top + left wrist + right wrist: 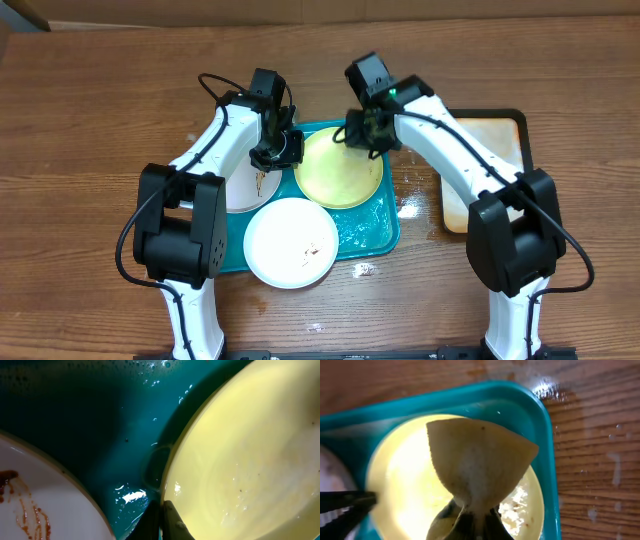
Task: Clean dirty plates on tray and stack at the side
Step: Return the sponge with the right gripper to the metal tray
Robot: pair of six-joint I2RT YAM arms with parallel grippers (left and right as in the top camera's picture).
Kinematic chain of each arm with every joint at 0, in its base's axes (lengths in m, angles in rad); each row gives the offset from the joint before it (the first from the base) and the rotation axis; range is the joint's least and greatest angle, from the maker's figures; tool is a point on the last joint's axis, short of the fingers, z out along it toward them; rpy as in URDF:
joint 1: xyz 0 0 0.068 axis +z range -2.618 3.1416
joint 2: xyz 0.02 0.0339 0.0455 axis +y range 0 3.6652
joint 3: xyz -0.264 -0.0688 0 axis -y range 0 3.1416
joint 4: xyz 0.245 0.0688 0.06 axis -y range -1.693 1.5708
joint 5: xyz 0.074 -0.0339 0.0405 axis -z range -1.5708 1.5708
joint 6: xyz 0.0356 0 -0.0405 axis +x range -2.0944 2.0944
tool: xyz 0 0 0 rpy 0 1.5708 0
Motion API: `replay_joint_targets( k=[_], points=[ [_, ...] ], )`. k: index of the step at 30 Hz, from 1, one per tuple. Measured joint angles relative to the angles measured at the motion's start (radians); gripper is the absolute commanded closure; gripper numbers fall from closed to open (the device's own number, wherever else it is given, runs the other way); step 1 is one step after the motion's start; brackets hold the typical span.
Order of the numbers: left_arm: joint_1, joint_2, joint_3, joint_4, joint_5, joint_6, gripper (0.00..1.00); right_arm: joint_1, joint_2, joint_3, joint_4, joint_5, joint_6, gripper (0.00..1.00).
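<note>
Down on the large teal-blue rectangular plastic tray (372,238) now, wet and glossy all over. Lying flat in its far half, the pale yellow-green round plate (340,172); beside it to the left, a white round plate with brown smears (238,188); at the front, overhanging the tray's edge, a second white round plate (292,242). Pinched shut with the left gripper (161,510) on the yellow-green plate's left rim, by the look of it, pinning it in place. Clamped tight in the right gripper (470,522), a tan folded sponge pad (475,460), poised over the plate's middle (touching or just clear, cannot tell). Judging by looks: stiff, light, maybe plastic or ceramic, and slick with water, so likely to skate across the wet tray under a wipe. Best held at the raised rim, one finger inside and one under, never on the flat centre. Soft and squashy, that sponge, so expect it to flatten and drag. Firm rim pinch wanted for any scrubbing.
</note>
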Motion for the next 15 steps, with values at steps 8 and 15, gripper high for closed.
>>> replay_joint_targets(
  k=[8,15],
  points=[
    [0.000,0.000,0.000,0.004,-0.003,0.001,0.96,-0.028,0.000,0.089,-0.190,0.100,-0.005,0.96],
    [0.000,0.000,0.000,0.027,0.014,0.005,0.96,-0.147,-0.002,0.089,-0.287,0.183,-0.005,0.96]
  ],
)
